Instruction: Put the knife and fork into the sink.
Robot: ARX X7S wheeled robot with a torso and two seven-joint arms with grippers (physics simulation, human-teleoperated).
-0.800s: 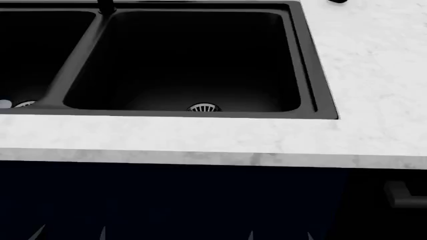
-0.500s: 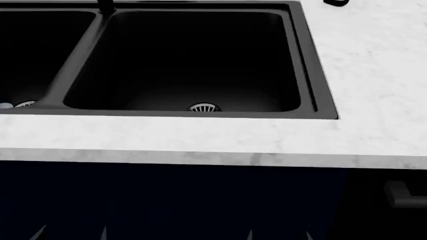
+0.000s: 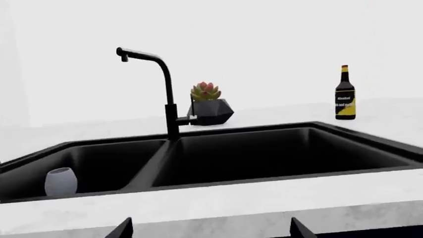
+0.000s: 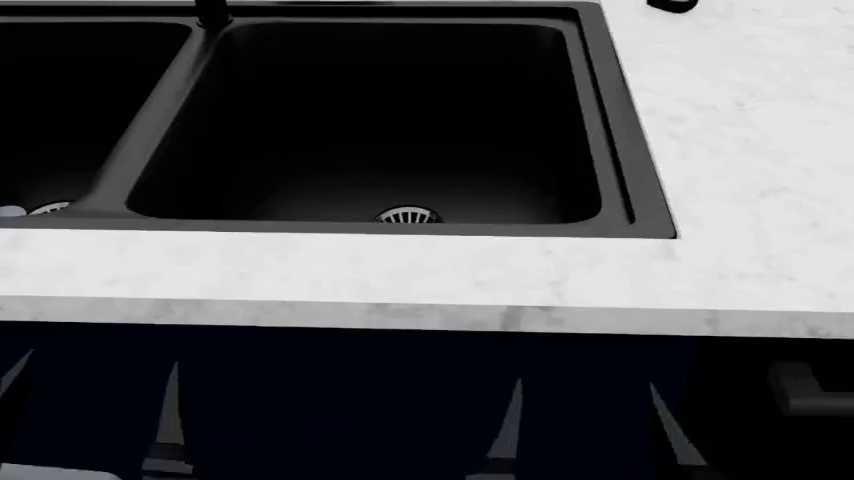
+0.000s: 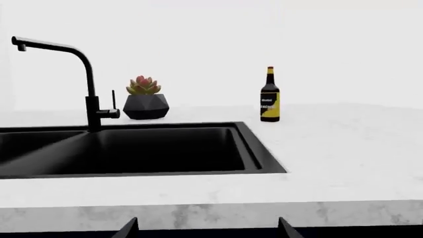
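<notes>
The left tool [image 4: 91,410] is below the tabletop [image 4: 400,275] edge, its two finger tips spread apart with nothing between them, so it is released and empty. In the left basin of the sink [image 3: 218,186], a pale grey cup stands upright near the front wall. No knife or fork is visible in any view: neither basin shows cutlery, nor does the visible tabletop. Judged from this, no part of the task is confirmed done, and both items remain to be located, grasped and placed. The knife's position, pointing direction and long axis cannot be stated. The right basin holds only its drain strainer [image 4: 408,215]. The right tool [image 4: 585,420] is likewise low, fingers spread, released and empty.
</notes>
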